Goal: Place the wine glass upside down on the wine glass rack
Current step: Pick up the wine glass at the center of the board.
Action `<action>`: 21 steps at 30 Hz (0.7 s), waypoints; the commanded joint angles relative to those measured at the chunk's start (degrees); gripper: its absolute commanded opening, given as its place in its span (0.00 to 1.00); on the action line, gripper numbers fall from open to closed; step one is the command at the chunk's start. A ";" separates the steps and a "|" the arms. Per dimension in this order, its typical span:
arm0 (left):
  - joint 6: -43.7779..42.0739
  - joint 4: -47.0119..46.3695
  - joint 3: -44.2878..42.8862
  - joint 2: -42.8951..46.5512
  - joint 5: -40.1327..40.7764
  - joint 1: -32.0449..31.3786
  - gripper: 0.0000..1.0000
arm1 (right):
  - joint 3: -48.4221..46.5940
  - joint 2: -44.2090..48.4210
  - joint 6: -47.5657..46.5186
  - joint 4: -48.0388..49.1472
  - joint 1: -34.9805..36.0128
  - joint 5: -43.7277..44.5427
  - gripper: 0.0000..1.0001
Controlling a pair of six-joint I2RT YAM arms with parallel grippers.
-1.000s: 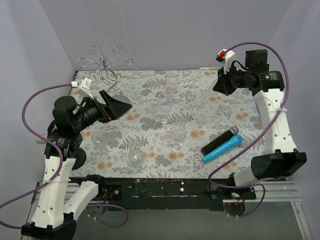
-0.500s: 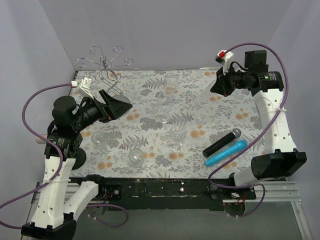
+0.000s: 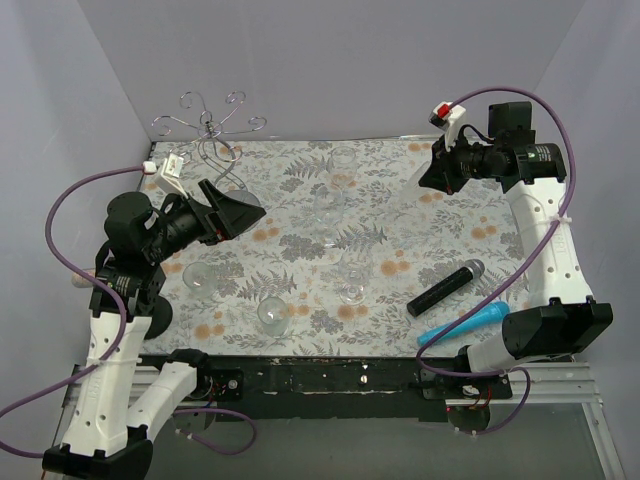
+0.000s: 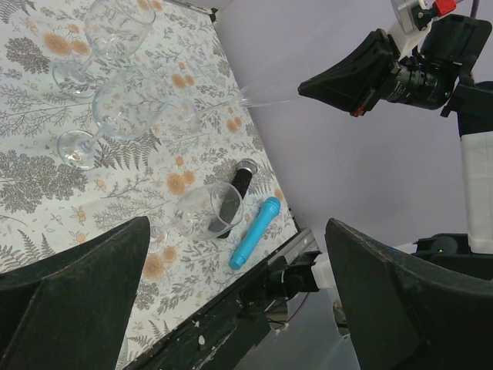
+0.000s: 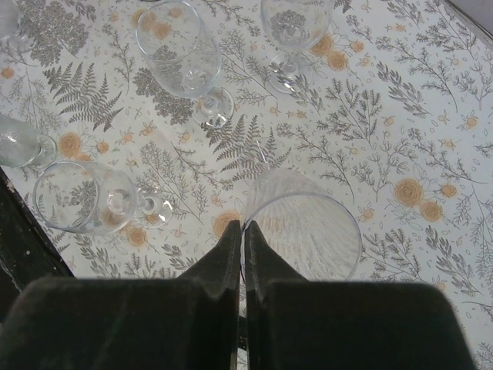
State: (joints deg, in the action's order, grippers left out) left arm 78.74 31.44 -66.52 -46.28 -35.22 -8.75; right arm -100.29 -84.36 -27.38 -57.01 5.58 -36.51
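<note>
My right gripper [image 3: 427, 178] hangs above the far right of the table, shut on the rim of a clear wine glass [image 5: 304, 223]. The rim sits pinched between the fingers [image 5: 228, 254], and the bowl points away towards the floral cloth. In the left wrist view that wine glass [image 4: 266, 93] shows as a pale streak ahead of the right gripper [image 4: 304, 86]. The wine glass rack [image 3: 210, 128], silver wire with curled arms, stands at the far left corner. Just in front of it my left gripper [image 3: 236, 211] is wide open and holds nothing; its base is partly hidden.
Several other clear glasses stand or lie on the cloth: one mid-table [image 3: 327, 205], one nearer [image 3: 352, 282], two at the front left [image 3: 272, 314] [image 3: 201, 278]. A black microphone [image 3: 446, 288] and a blue microphone [image 3: 472, 322] lie at the front right, the blue one by the table's edge.
The right gripper with the wine glass has shifted slightly left. The blue microphone has slid towards the front right edge and the black one has shifted a little. The left arm has not moved.
</note>
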 commanded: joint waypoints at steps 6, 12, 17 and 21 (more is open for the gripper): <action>0.19 -0.85 0.87 0.84 -1.16 -0.12 0.98 | 0.80 1.56 -0.31 0.50 -0.40 -1.98 0.01; 0.27 -1.03 0.78 0.67 -1.34 -0.12 0.98 | 1.32 1.91 -0.40 0.50 -0.40 -2.42 0.01; 0.97 -1.73 0.78 0.58 -2.30 -0.12 0.98 | 1.41 2.00 -0.14 0.59 -0.31 -4.44 0.01; 4.13 -4.45 1.92 -0.03 -4.58 -0.12 0.98 | 0.63 2.00 0.74 0.68 -0.22 -7.60 0.01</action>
State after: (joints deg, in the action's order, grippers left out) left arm 79.96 30.39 -65.93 -46.30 -36.60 -8.75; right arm -98.76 -84.25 -27.22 -57.06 5.58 -39.42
